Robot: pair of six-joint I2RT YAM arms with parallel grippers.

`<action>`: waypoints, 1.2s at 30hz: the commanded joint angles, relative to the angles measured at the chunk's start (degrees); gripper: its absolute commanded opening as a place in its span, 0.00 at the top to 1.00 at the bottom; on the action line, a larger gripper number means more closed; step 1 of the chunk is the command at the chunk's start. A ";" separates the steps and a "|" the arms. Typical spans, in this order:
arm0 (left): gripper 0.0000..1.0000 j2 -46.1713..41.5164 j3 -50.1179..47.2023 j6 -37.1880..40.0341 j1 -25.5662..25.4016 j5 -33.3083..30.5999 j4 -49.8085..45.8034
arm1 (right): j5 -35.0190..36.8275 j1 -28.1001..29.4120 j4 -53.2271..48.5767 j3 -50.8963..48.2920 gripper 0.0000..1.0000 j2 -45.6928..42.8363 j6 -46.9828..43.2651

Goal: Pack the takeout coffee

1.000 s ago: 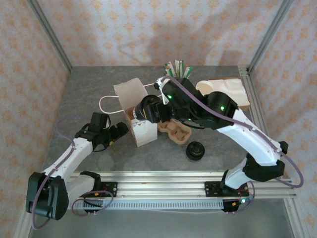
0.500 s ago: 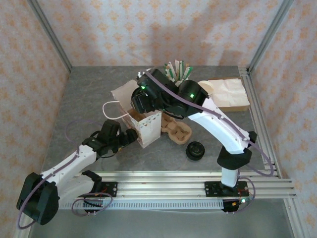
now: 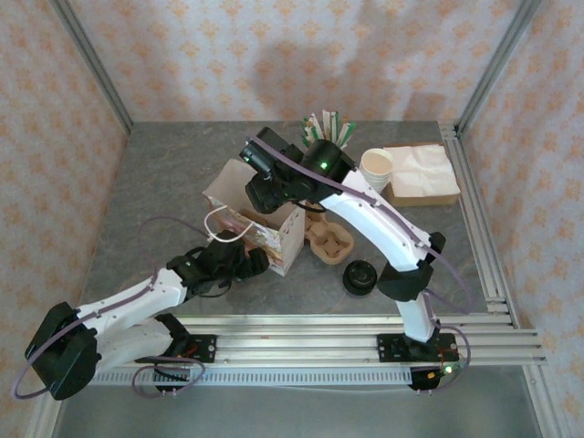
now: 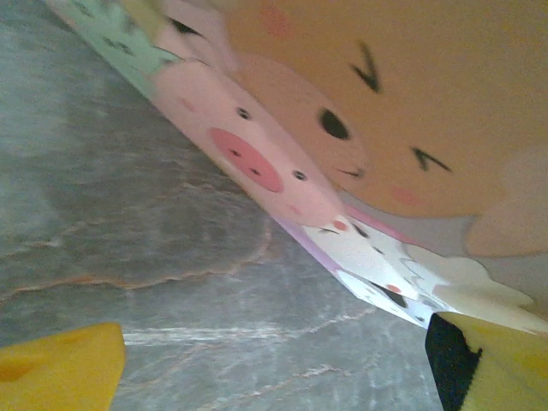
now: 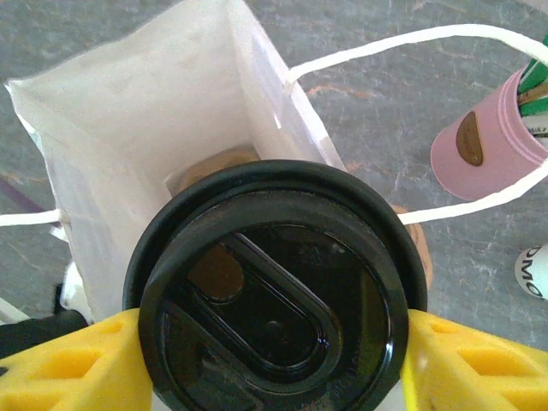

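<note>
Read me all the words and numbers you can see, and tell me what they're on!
No word can be read whole.
white object: dark letters at the edge of the right wrist view, cut off, too little to read.
paper bag: cartoon animal faces, no words.
pink cup: a brown oval mark, no letters.
takeout coffee: nothing readable on its black lid.

We see a grey marbled table. Near its centre stands a printed paper bag, with a brown pulp carrier and a black-lidded dark cup to its right. At upper right are white paper cups, a tan paper stack and a pink pot
</note>
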 commanded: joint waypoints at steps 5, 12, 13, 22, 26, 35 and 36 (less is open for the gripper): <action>0.07 -8.07 1.48 4.23 -0.27 -7.81 -13.91 | -5.08 -1.85 -3.97 2.35 0.34 2.58 -3.30; 0.07 -15.76 5.48 8.39 -0.28 -14.59 -23.47 | -9.34 -3.49 -6.53 3.57 0.35 4.28 -9.32; 0.07 -16.51 6.00 8.66 -0.23 -15.80 -24.53 | -9.34 -3.75 -6.46 3.24 0.35 4.21 -9.98; 0.06 -20.20 11.90 12.04 -0.26 -21.00 -29.70 | -14.67 -6.31 -6.22 4.68 0.35 5.74 -15.70; 0.06 -20.11 15.03 13.58 -0.17 -25.84 -33.86 | -14.81 -6.38 -6.60 4.67 0.35 6.77 -17.97; 0.04 -20.44 18.47 12.83 5.89 -25.06 -36.69 | -15.35 -6.38 -7.37 5.11 0.35 9.15 -21.22; 0.04 -20.70 18.89 12.98 6.60 -25.04 -36.98 | -15.02 -6.38 -7.54 5.09 0.35 9.42 -21.32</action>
